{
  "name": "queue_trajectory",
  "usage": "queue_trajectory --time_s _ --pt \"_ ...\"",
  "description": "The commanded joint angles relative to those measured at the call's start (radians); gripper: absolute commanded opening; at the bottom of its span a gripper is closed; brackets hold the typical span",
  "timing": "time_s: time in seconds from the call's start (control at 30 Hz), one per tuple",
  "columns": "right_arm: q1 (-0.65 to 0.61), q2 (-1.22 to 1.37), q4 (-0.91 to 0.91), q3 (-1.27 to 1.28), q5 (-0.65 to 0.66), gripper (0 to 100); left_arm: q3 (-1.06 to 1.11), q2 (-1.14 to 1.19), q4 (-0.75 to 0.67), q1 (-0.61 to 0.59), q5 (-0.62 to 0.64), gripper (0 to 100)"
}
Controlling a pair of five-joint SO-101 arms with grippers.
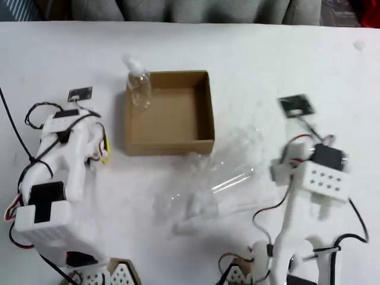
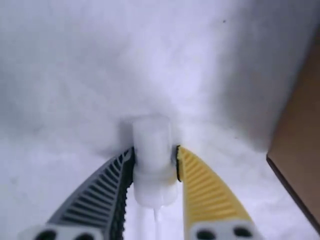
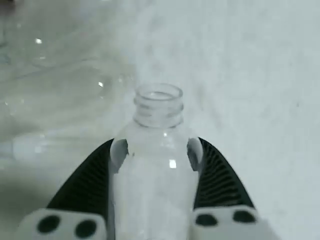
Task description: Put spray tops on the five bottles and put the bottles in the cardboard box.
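Grip status: left gripper (image 2: 153, 153) is clamped on a white spray top (image 2: 152, 145), one ribbed finger on each side of its collar. The top is held just above the table (image 1: 267, 65), beside the cardboard box (image 1: 169, 145). A thin stem appears to run from the top back toward the wrist.

Right gripper (image 3: 157, 145) is closed around the shoulder of a clear bottle (image 3: 157, 170). The bottle's long axis runs straight out from the jaws. Its threaded neck (image 3: 159, 102) is open and points away from the wrist.

One bottle already fitted with a top (image 1: 139, 89) stands at the box's far corner; whether it is inside or just outside the wall cannot be told. Loose clear bottles (image 1: 208, 184) lie in a heap on the table between the box and the right arm.

Assessment: the two held parts are well apart, with the box and the heap between them. Mating requires the stem end of the top to face the open neck on one common axis. As held, the stem seems to point the wrong way, so misalignment is the chief risk.
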Motion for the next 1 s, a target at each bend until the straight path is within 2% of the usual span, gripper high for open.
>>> queue_trajectory --time_s 0.0,0.23,0.47,0.73,0.87,0.97 --pt "-0.165 -0.064 -0.11 0.021 -0.025 1.6 -0.034 0.002 0.015 -0.008 -0.014 2" --pt "-0.357 -0.174 -0.166 0.011 -0.04 1.8 -0.035 0.002 0.015 -0.005 -0.014 2" --pt "-0.584 -0.275 -0.335 0.018 -0.413 1.6 -0.035 0.002 0.015 -0.007 -0.014 2" --pt "-0.776 -0.306 -0.496 0.087 -0.546 1.6 -0.035 0.002 0.015 -0.01 -0.014 2" --pt "-0.814 -0.387 -0.627 0.198 -0.647 1.5 -0.037 0.002 0.015 -0.01 -0.014 2" --pt "-0.829 -0.47 -0.786 0.324 -0.674 1.5 -0.038 0.002 0.015 -0.01 -0.014 2"
